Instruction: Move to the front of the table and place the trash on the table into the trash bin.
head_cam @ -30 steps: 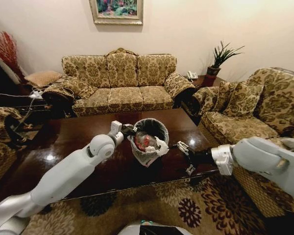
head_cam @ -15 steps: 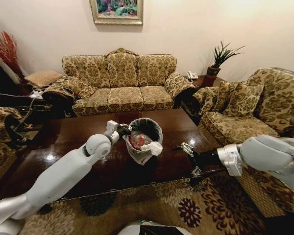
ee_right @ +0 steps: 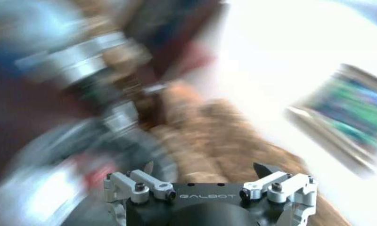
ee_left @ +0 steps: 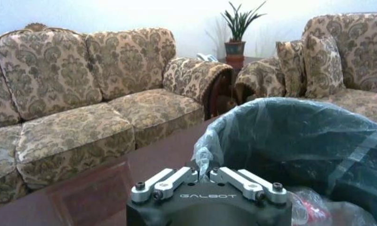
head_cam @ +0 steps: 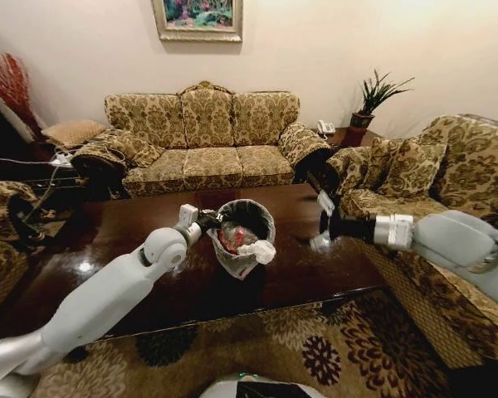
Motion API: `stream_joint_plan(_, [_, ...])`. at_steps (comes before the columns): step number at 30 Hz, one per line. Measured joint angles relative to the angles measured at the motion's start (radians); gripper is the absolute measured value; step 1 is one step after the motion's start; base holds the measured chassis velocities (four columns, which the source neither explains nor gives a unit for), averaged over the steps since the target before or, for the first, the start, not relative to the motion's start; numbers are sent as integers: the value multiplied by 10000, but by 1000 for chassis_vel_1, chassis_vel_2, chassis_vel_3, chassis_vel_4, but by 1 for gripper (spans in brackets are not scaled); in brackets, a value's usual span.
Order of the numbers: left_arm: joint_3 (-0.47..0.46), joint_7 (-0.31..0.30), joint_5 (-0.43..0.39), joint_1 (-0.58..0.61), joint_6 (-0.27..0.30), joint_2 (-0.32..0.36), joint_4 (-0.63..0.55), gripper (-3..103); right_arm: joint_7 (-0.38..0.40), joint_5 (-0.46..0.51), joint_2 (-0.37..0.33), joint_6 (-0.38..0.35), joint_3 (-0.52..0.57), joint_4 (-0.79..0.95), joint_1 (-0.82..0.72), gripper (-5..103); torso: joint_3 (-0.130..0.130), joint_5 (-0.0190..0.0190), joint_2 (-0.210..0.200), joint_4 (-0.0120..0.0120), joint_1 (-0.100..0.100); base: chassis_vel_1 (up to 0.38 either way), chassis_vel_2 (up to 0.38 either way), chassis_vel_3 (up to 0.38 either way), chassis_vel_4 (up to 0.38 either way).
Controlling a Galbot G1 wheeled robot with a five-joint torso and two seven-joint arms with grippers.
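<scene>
Sitting on the table (head_cam: 149,249), roughly mid-top, is one trash bin (head_cam: 243,238), black w/ a pale liner bag folded round its rim. Left gripper (head_cam: 206,220) is at the near-left rim; in the left wrist view its fingers are pinched on the rim through the folded liner (ee_left: 204,155), so it grips the hard wall, not just film. Right gripper (head_cam: 323,222) hangs in the air over the table's right end, well apart from the bin, jaws wide, nothing between them; the right wrist view is too smeared to add more. Trash (head_cam: 236,239) is inside the bin: red-and-white stuff plus a white crumpled piece (head_cam: 258,250) lolling over the front rim. Can't count pieces reliably, they overlap; at least 2 seen, maybe more under. No loose trash visible on the tabletop. Handling, as judgement: bin looks light & stiff, prob. slides easily on the glossy wood; liner is thin, soft, slippery, likely to stretch or pull off if tugged hard, so the rim wall itself is a surer hold. White piece looks feather-light, crushable, could fall out if the bin is jolted; pinch it at its bulk, not an edge. Count: 1 bin, 1 table, 2 grippers.
</scene>
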Motion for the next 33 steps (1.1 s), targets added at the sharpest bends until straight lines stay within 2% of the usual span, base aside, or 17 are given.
stream_joint_plan(1, [0, 0, 0, 0, 0, 0, 0, 4, 0, 0, 0, 0, 0, 0, 0, 100, 0, 0, 0, 0, 0, 0, 0, 0, 0])
stream_joint_plan(2, [-6, -26, -18, 18, 0, -15, -35, 4, 649, 392, 134, -191, -4, 90, -36, 100, 0, 0, 0, 0, 0, 0, 0, 0, 0])
stream_joint_plan(4, [-10, -70, -56, 47, 0, -40, -133, 4, 2538, 1717, 673, -741, 58, 306, -69, 100, 0, -1, 0, 0, 0, 0, 0, 0, 0])
stream_joint_plan(5, [-10, -70, -56, 47, 0, -40, -133, 4, 2538, 1717, 673, -741, 58, 306, -69, 100, 0, -1, 0, 0, 0, 0, 0, 0, 0])
stream_joint_plan(6, [-11, -86, -69, 48, 2, -48, -186, 4, 3091, 2013, 886, -803, 107, 299, -64, 100, 0, -2, 0, 0, 0, 0, 0, 0, 0])
stream_joint_plan(7, [-11, -99, -79, 50, 3, -54, -217, 4, 3234, 2077, 956, -805, 131, 278, -63, 100, 0, -2, 0, 0, 0, 0, 0, 0, 0])
stream_joint_plan(8, [-16, -199, -171, 67, 21, -72, -355, 4, 3720, 2268, 1153, -871, 240, 239, -134, 100, 0, -3, 0, 1, 1, 0, 0, 0, 0])
stream_joint_plan(10, [-22, -242, -218, 73, 32, -77, -402, 4, 3874, 2325, 1197, -910, 262, 244, -164, 100, 0, -2, 0, 1, 0, 0, 0, 0, 0])
stream_joint_plan(12, [-50, -430, -503, 94, 92, -78, -531, 4, 4414, 2599, 1342, -1092, 470, 268, -395, 100, 0, -1, 0, -1, 0, 0, 0, 0, 0])
stream_joint_plan(14, [-62, -527, -685, 94, 131, -72, -544, 4, 4382, 2627, 1398, -1157, 767, 255, -639, 100, 0, 0, 0, -1, 0, 0, 0, 0, 0])
stream_joint_plan(18, [-153, -651, -1345, 12, 386, 47, -543, 4, 3705, 2678, 1455, -1478, 1872, 351, -1594, 100, 0, -1, 0, 1, 0, 0, 0, 0, 0])
stream_joint_plan(20, [-196, -1097, -2402, -212, 789, 67, -497, 4, 3470, 2728, 1589, -1627, 2788, 703, -2694, 100, 0, -4, 0, 1, 0, 0, 0, 0, 0])
stream_joint_plan(21, [-196, -1097, -2402, -212, 789, 67, -497, 4, 3470, 2728, 1589, -1627, 2788, 703, -2694, 100, 0, -4, 0, 1, 0, 0, 0, 0, 0])
stream_joint_plan(22, [-196, -1499, -2949, -366, 996, 60, -430, 4, 3277, 2692, 1725, -1694, 3364, 893, -3425, 100, 0, -5, 0, 1, 0, 0, 0, 0, 0])
stream_joint_plan(24, [-181, -2103, -3536, -644, 1182, 54, -215, 4, 2797, 2541, 2024, -1789, 4396, 1313, -4974, 100, 0, 4, 2, -4, -1, 0, 0, 0, 0])
stream_joint_plan(29, [-97, -2321, -3631, -980, 1233, 84, 55, 4, 2508, 2174, 2389, -1789, 4835, 1936, -6266, 100, 0, 0, 2, -4, 0, 0, 0, 0, 0])
stream_joint_plan(33, [43, -2325, -3607, -1201, 1269, 187, 145, 4, 2260, 1556, 2687, -1937, 3644, 2559, -6310, 100, 0, -3, 2, 1, 0, 0, 0, 0, 0])
